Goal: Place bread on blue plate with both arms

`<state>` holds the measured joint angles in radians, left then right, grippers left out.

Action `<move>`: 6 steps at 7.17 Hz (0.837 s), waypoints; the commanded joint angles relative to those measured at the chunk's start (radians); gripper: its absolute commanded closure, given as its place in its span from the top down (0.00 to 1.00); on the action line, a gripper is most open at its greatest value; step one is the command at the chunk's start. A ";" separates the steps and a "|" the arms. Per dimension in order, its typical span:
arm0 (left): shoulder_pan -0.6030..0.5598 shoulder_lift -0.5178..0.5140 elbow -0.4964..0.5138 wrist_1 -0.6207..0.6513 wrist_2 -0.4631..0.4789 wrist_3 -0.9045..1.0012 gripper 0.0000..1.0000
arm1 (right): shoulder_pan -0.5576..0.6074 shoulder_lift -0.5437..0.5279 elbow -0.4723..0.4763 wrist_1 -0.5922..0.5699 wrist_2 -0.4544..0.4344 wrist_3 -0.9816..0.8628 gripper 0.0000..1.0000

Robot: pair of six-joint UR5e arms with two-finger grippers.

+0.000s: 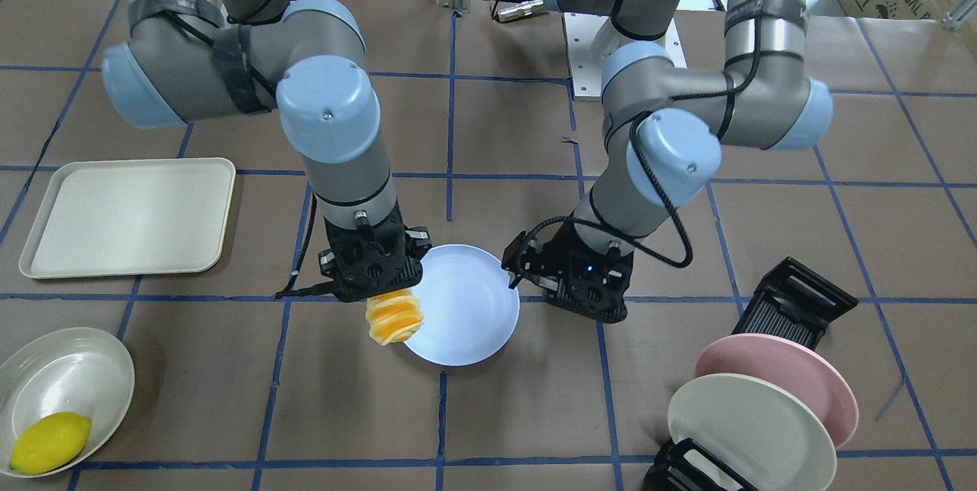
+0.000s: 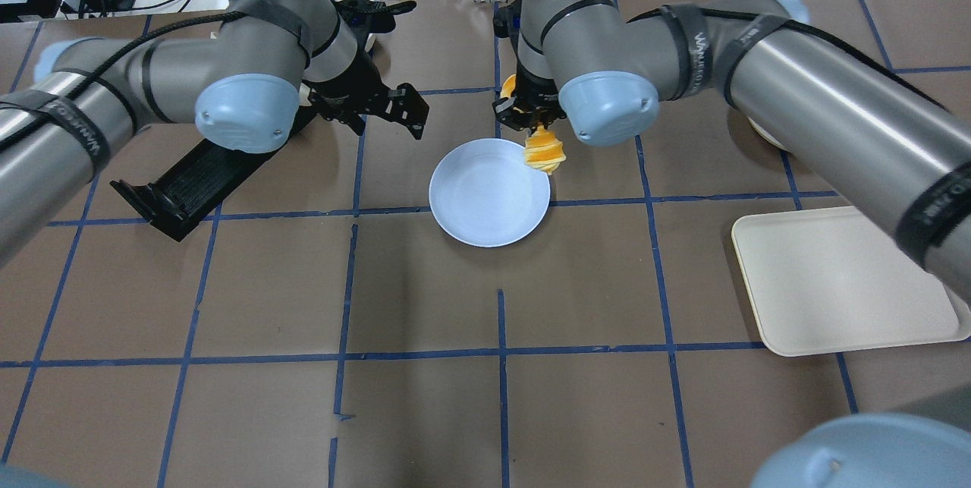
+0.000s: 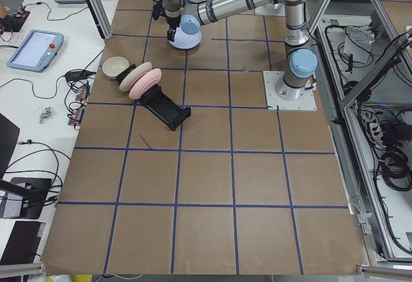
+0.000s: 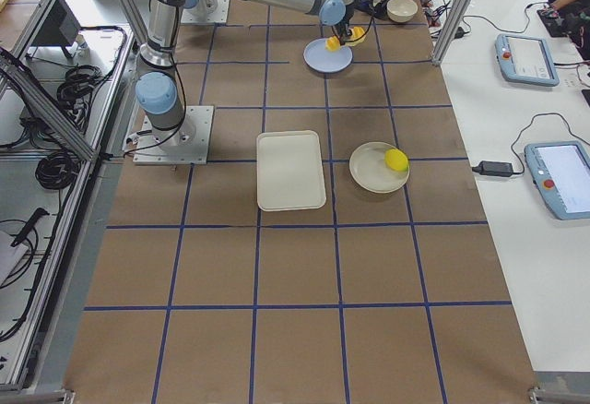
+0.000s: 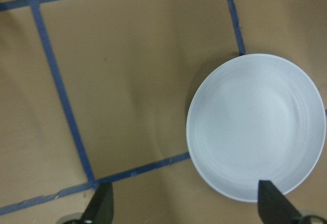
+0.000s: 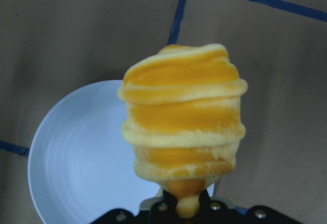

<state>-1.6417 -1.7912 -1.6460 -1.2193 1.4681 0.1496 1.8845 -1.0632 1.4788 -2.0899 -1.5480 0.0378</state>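
Brown paper table (image 2: 425,291), blue tape grid (image 2: 501,321). R gripper (image 6: 186,209) clamps ridged bread (image 6: 184,116), overhead 2 o'clock of matte blue plate (image 2: 485,203); L gripper (image 5: 186,206) wide, empty.

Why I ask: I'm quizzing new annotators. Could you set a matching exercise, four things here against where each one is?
Things:
1. bread
2. blue plate
3. lemon
4. pink plate

Places:
A. in the cream bowl
B. flat on the table, empty
C. standing on edge in the black rack
D. held in the right gripper

Pairs: 1-D, 2-B, 3-A, 4-C
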 commanded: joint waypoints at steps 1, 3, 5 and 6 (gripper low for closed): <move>0.008 0.101 0.070 -0.226 0.127 -0.005 1.00 | 0.060 0.205 -0.144 -0.009 -0.003 0.024 0.04; 0.045 0.101 0.171 -0.404 0.112 -0.060 1.00 | 0.087 0.185 -0.173 0.120 -0.012 0.025 0.04; 0.065 0.105 0.202 -0.422 0.109 -0.062 1.00 | 0.090 0.129 -0.155 0.209 -0.014 0.024 0.04; 0.083 0.124 0.210 -0.449 0.107 -0.064 1.00 | 0.090 0.126 -0.146 0.212 -0.015 0.024 0.04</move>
<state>-1.5796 -1.6832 -1.4512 -1.6398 1.5741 0.0884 1.9735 -0.9227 1.3235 -1.9039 -1.5612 0.0619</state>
